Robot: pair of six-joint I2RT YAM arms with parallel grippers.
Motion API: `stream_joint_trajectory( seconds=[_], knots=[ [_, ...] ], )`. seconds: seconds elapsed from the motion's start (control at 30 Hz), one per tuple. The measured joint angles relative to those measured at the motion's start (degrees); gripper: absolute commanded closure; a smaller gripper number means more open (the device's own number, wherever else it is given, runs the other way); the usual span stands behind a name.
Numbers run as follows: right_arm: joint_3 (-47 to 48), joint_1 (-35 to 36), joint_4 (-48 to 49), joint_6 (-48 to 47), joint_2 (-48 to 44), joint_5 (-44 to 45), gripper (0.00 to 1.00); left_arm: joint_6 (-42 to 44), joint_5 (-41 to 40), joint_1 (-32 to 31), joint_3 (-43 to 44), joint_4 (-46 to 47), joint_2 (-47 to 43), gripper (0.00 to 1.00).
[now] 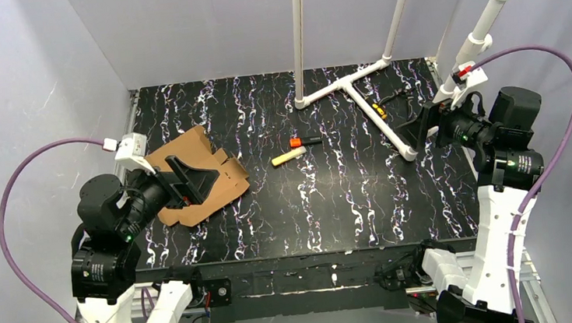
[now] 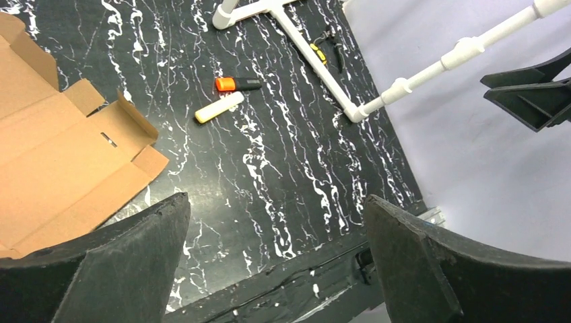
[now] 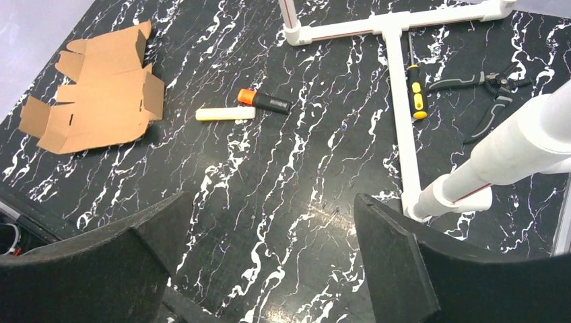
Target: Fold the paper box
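The paper box (image 1: 200, 175) is a brown cardboard die-cut lying flat and unfolded on the left of the black marbled table. It also shows in the left wrist view (image 2: 60, 161) and the right wrist view (image 3: 101, 101). My left gripper (image 1: 191, 181) hangs open and empty high above the box, its fingers over the cardboard's middle. In the left wrist view the gripper (image 2: 276, 208) holds nothing. My right gripper (image 1: 424, 127) is open and empty at the far right, well away from the box; the right wrist view (image 3: 269, 208) shows only table between its fingers.
A yellow marker (image 1: 289, 156) and an orange marker (image 1: 302, 141) lie mid-table. A white PVC pipe frame (image 1: 355, 93) stands at the back right, with a yellow-handled screwdriver (image 3: 416, 94) and pliers (image 3: 495, 91) beside it.
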Motion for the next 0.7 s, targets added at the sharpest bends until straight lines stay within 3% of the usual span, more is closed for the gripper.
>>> stream_joint_trajectory(
  seconds=[0.33,0.7],
  knots=[
    [-1.3,-0.6,-0.3,-3.4,0.0,-4.7,0.02,3.3,0.3,-1.0,-1.9,0.8,0.3,0.01],
    [-8.4,0.1,-8.6,-27.0,0.9,-16.9,0.02,4.4,2.9,-1.5,-8.2,0.2,3.2,0.01]
  ],
)
